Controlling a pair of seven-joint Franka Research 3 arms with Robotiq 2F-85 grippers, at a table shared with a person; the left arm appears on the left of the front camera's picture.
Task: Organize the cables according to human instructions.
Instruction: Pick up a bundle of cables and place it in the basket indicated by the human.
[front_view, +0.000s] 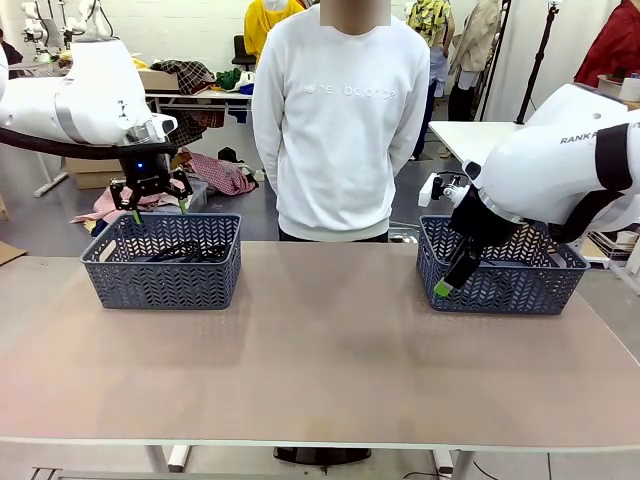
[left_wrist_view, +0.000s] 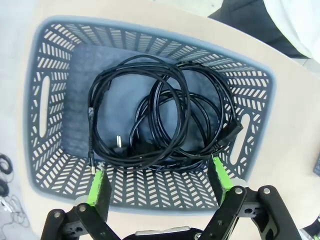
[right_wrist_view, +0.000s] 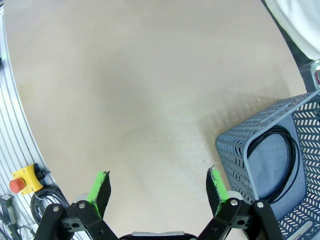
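Cables (left_wrist_view: 160, 120) heaped in loose overlapping coils on the floor of the left basket (front_view: 162, 262), straight below the left gripper (front_view: 158, 213), jaws wide and empty above the near rim. Another coil (right_wrist_view: 277, 167) in the right basket (front_view: 505, 270), off to one side of the right gripper (front_view: 448, 287), also wide and empty, aimed at bare table (front_view: 320, 350). Likely left arm better placed: straight drop onto the heap, no clear long axis to match.

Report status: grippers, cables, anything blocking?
Left gripper open above left basket. Right gripper open, empty. Cables coiled in both baskets. Nothing blocking.
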